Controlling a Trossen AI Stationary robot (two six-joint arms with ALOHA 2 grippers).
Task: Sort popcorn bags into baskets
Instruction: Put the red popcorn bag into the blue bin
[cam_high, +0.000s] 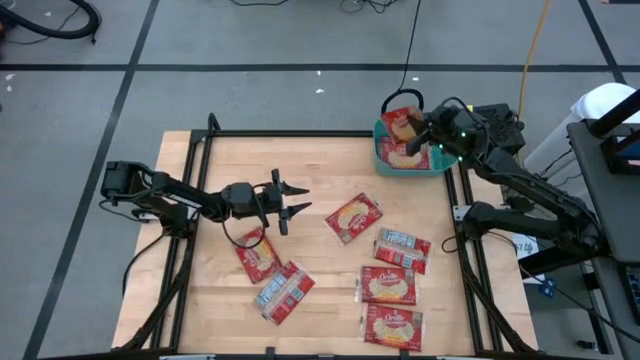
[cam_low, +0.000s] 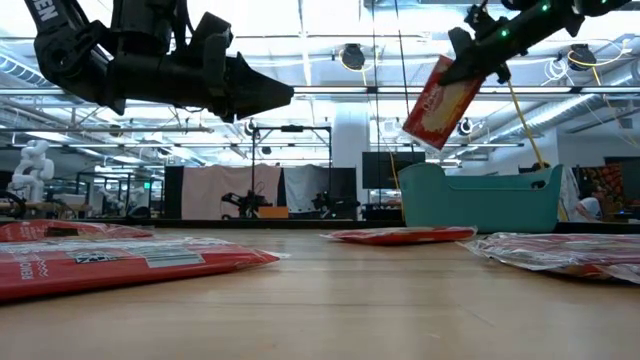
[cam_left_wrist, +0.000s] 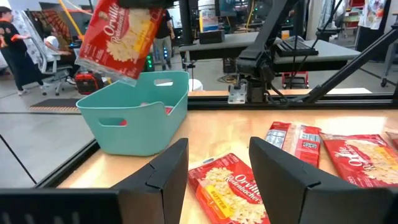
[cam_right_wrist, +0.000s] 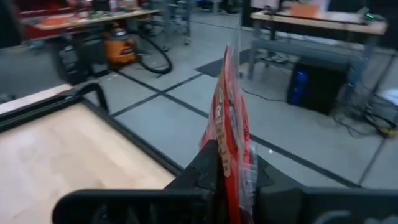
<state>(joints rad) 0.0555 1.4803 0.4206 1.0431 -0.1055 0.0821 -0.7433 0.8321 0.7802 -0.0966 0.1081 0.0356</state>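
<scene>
**Six bags on the counter, one held over the tub**

Six popcorn bags lie flat on your wooden counter (cam_high: 320, 180). Two sit left of centre, just below the left arm: one picture-side up (cam_high: 259, 256), and beside it a bag showing its grey-white label panel (cam_high: 283, 292). Four more occupy the right half: one picture-side up near the middle (cam_high: 354, 217), one label-side up (cam_high: 401, 247) to its right, and two picture-side up (cam_high: 388, 285) and (cam_high: 392, 326) nearer the front edge.

Your right end effector (cam_high: 428, 134) is clenched on a seventh bag (cam_low: 440, 103). In the low view that held bag hangs tilted, above the rim of the teal basket (cam_low: 480, 200) and clear of it. From the right wrist view you see the held bag edge-on, pinched between the fingers. The basket stands at the far right corner of the counter. At least one bag (cam_high: 405, 155) already lies inside it; a count of its contents cannot be confirmed.

Your left end effector (cam_high: 294, 198) hovers above the counter left of centre, fingers spread and grasping nothing. The left wrist view shows the nearest bag on the counter between and beyond its fingers (cam_left_wrist: 163, 180), untouched.
</scene>
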